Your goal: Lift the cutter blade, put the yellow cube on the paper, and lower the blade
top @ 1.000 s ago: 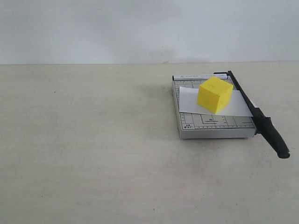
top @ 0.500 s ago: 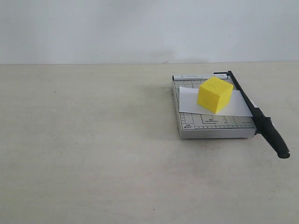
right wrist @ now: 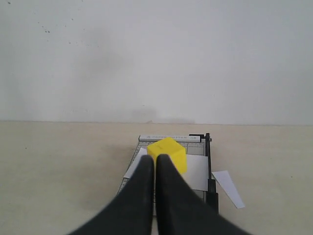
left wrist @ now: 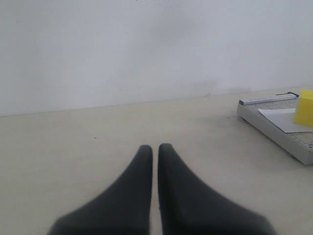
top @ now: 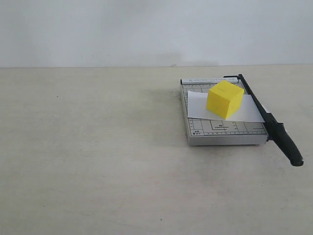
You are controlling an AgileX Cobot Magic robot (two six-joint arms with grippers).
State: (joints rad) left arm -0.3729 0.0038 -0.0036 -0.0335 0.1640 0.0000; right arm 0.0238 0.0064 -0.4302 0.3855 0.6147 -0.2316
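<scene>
Logging cube [top: 225, 99] sitting flat on paper [top: 195, 105], about the middle, apparently pinning the sheet to base [top: 225, 132]. Noting blade [top: 274, 127] lying down along the base edge on the right of the exterior view, its handle overhanging the front, clear of cube. Finding left gripper [left wrist: 155, 147] pinched together on nothing, over bare table [left wrist: 73, 137], well apart from base. Finding right gripper [right wrist: 155, 157] likewise closed and empty, pointing toward cube from well back. Spotting offcut [right wrist: 228, 188] lying on the table just beside blade. Judging all three steps as done, and reading both grippers' stand-off as leaving the setup undisturbed.
</scene>
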